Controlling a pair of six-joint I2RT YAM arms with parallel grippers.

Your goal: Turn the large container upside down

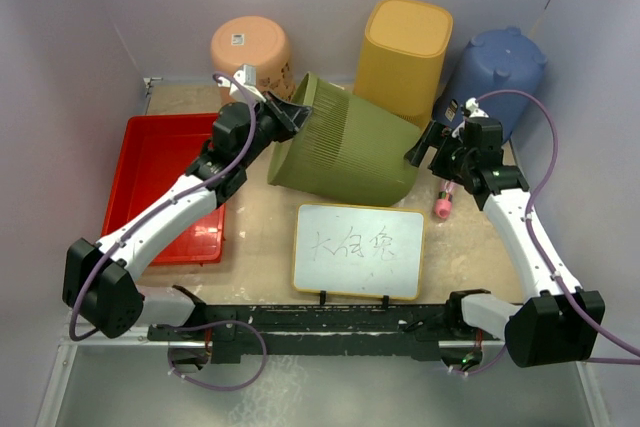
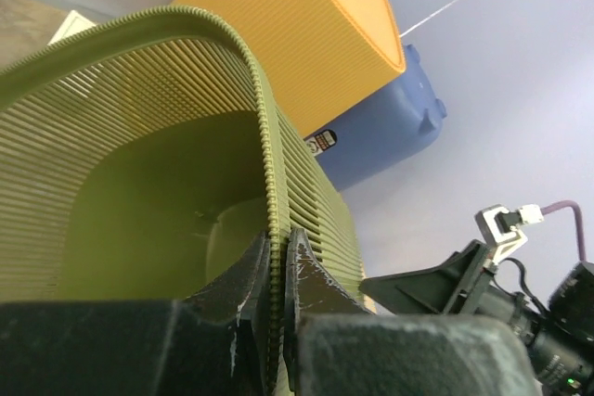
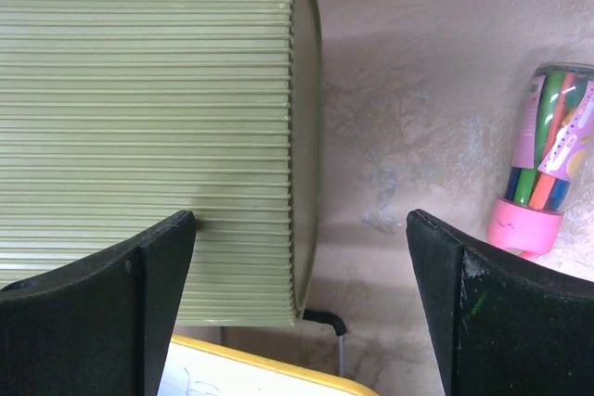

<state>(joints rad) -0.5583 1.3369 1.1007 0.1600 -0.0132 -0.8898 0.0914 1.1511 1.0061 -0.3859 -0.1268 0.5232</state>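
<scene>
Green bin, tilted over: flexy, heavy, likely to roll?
The green bin is probably light: the left wrist view shows it empty. Its thin rim, pinched by the left gripper, may flex. Tilted on a rounded ribbed side, it could rock or roll.

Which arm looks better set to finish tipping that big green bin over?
Left, probably. The left claw is shut on the rim of the green bin, which lies tipped on its side. The right claw is open by its base, gripping nothing.

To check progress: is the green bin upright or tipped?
Tipped: green bin lies sideways, left gripper pinching its rim.
</scene>
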